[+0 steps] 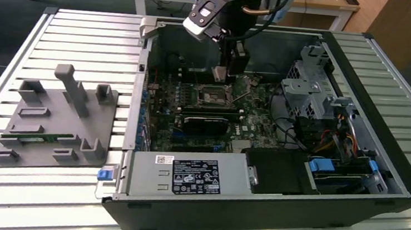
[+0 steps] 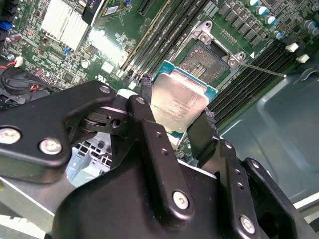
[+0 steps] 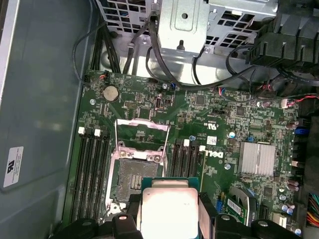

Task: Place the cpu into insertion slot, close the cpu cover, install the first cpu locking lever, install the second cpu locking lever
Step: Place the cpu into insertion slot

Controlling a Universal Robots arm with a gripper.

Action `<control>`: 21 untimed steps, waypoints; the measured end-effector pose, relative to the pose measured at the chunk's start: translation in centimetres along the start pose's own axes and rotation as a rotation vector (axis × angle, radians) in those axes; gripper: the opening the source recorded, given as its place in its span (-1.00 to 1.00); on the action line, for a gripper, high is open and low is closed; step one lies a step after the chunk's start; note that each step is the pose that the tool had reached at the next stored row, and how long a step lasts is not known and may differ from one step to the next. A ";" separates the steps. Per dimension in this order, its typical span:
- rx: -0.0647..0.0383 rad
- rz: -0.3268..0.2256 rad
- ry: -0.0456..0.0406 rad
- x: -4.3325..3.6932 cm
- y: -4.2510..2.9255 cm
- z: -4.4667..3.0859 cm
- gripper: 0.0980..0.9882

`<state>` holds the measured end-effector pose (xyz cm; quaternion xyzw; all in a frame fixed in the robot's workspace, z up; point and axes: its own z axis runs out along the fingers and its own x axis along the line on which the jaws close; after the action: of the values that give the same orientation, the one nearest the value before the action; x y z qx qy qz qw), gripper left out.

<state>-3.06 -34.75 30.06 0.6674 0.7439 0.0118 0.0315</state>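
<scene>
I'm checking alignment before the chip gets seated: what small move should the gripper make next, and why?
Probably shift the gripper until the square silver-topped cpu it grips is centred over the square dark insertion slot: in both wrist views the cpu hangs offset from the slot.

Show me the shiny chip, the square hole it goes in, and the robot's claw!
cpu (image 3: 169, 211): first wrist view, middle of its silver top.
insertion slot (image 3: 131, 179): first wrist view, the socket's dark floor.
gripper (image 2: 176, 98): second wrist view, midway between its fingertips.
</scene>
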 end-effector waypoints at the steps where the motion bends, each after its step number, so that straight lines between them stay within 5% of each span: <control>1: 0.000 0.000 0.0000 0.00 0.00 0.04 -0.01; 21: 0.000 0.000 -0.0001 0.02 -0.05 0.79 -0.01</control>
<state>-3.06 -34.75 29.27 0.6674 0.7439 0.0118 0.0315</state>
